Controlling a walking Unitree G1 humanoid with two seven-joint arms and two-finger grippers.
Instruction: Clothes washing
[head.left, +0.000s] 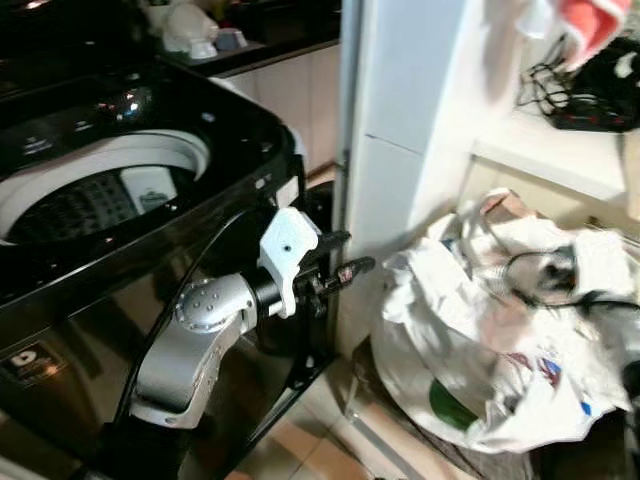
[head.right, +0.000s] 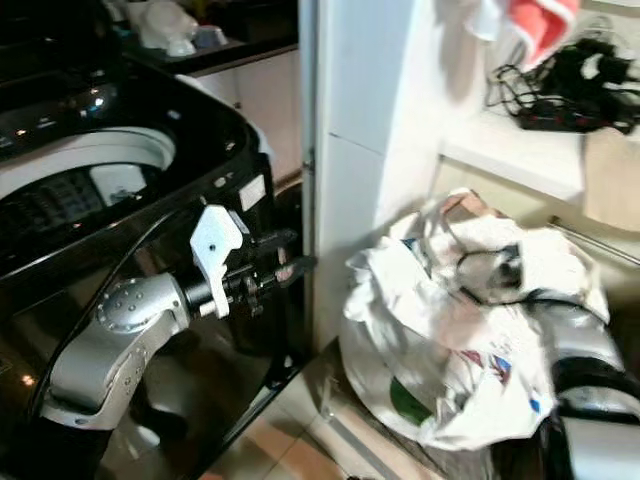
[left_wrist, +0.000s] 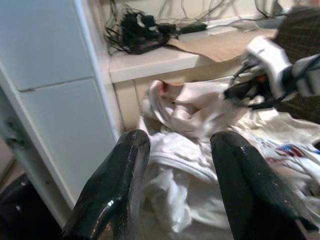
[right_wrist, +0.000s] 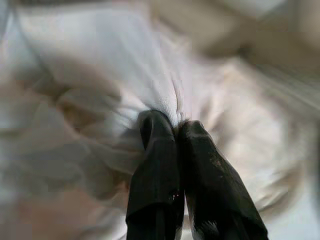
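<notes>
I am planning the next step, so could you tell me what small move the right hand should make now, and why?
Probably lift: the right hand is shut on a white cloth in the laundry pile, and the washer stands open to the left.

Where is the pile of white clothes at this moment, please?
The pile of white clothes lies low on the robot's right, beside the white tiled wall and below the shelf of black cables, right of the open washing machine.

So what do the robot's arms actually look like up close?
The left arm is rounded silver metal with a dimpled elbow joint, a black cable alongside and a white plastic wrist bracket. Each end effector has two long, glossy black fingers, tapering and rounded.
</notes>
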